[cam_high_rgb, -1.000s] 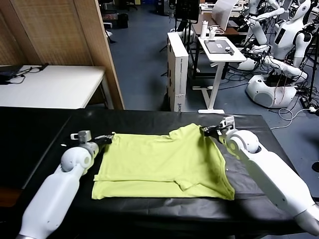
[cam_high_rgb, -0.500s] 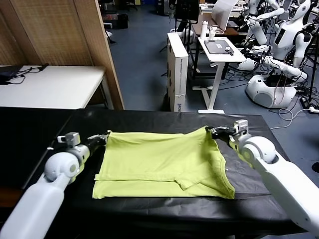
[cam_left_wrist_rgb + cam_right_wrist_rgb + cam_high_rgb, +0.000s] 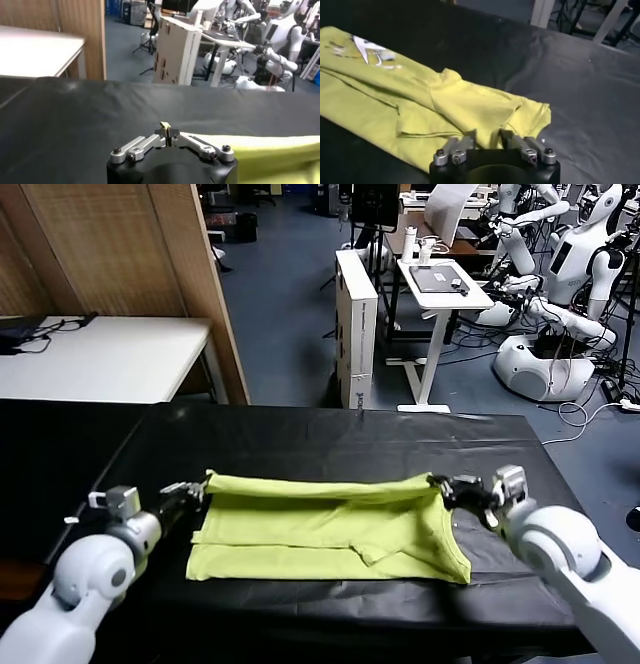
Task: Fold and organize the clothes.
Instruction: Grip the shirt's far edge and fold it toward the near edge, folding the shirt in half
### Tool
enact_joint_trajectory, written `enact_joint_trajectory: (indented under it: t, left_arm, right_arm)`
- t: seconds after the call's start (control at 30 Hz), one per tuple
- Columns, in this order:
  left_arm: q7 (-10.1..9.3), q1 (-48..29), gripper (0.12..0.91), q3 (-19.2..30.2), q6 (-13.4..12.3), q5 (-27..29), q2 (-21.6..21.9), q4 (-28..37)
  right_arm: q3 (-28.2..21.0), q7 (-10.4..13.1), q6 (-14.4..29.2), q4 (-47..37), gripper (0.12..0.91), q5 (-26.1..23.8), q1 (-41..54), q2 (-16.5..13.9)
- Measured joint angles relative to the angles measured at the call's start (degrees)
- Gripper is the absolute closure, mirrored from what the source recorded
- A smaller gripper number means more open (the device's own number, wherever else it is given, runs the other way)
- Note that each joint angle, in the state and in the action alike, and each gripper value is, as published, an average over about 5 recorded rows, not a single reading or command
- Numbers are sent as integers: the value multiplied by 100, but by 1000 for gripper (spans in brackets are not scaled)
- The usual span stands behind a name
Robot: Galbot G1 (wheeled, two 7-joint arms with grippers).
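I see the T-shirt (image 3: pixel 330 524) folded on the black surface (image 3: pixel 330 434), between both pincers. Left pincer (image 3: pixel 186 490) and right pincer (image 3: pixel 452 487) at its far corners; the right one grips the cloth, but I cannot tell the left one's grip.

Hidden and cut-off parts at the fold

The lower layers of the T-shirt (image 3: pixel 330 529) are covered by its folded-over upper part; in the left wrist view only a strip of it (image 3: pixel 280 150) is seen before the picture's edge. The tips of the left gripper (image 3: pixel 188 490) and the right gripper (image 3: pixel 447 487) are seen at the cloth. The table (image 3: pixel 300 429) is cut off at the head view's lower edge
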Motion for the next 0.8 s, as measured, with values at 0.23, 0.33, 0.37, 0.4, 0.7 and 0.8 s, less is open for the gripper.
enact_joint_trajectory:
  t: [0.23,0.33,0.37,0.4,0.7,0.8]
  left_arm:
    - [64,564,123,-149,-68,254,-152,-79]
    - [71,725,123,-180,-79,288,-201,-77]
    - [66,769,123,-191,-81,292,-221,-77]
    - [59,808,123,-199,-82,294,-242,-77]
    - [-78,1045,123,-261,35,303,-398,-99]
    - [-283,1106,123,-342,94,263,-437,-211]
  right_arm:
    - [-37,-32,0,60,331,32,-107,-9]
    - [-22,-41,0,70,182,70,-133,6]
    - [-7,-40,0,85,152,89,-143,10]
    - [14,-37,0,105,140,108,-156,12]
    - [438,-64,-1,400,118,313,-393,79]
    - [643,-72,-1,425,118,354,-408,183]
